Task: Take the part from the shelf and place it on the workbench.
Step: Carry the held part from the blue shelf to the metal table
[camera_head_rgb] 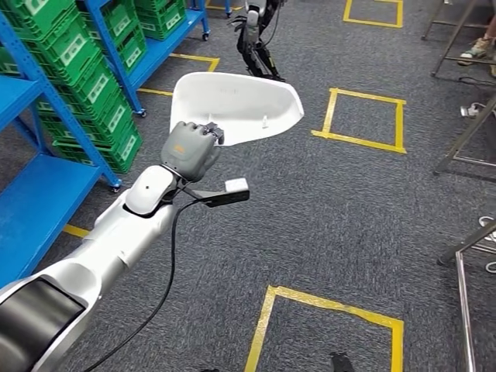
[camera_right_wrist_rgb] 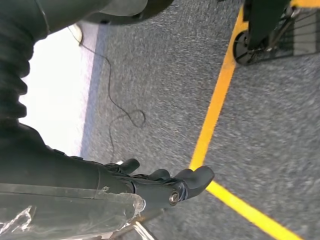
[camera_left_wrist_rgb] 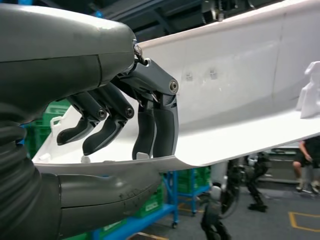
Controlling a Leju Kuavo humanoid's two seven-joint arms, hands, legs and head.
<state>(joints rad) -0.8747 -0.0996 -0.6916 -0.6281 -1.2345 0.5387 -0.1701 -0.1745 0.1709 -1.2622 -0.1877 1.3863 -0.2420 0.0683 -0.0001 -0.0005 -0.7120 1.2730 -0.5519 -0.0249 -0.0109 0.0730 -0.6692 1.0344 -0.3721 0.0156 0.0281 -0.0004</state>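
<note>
A large white moulded plastic part (camera_head_rgb: 237,105) is held up in the air over the carpet by my left hand (camera_head_rgb: 190,149), which grips its near edge. In the left wrist view the dark fingers (camera_left_wrist_rgb: 156,120) press on the part's (camera_left_wrist_rgb: 241,85) inner face while the thumb lies under its rim. My right hand (camera_right_wrist_rgb: 166,182) hangs above the grey carpet with its fingers stretched out and nothing in them.
Blue shelves (camera_head_rgb: 41,194) stacked with green crates (camera_head_rgb: 87,77) stand on the left. Yellow tape squares (camera_head_rgb: 359,116) mark the grey carpet. Another robot (camera_head_rgb: 254,39) stands at the back. Metal frame legs (camera_head_rgb: 468,139) and a person's feet (camera_head_rgb: 477,50) are on the right.
</note>
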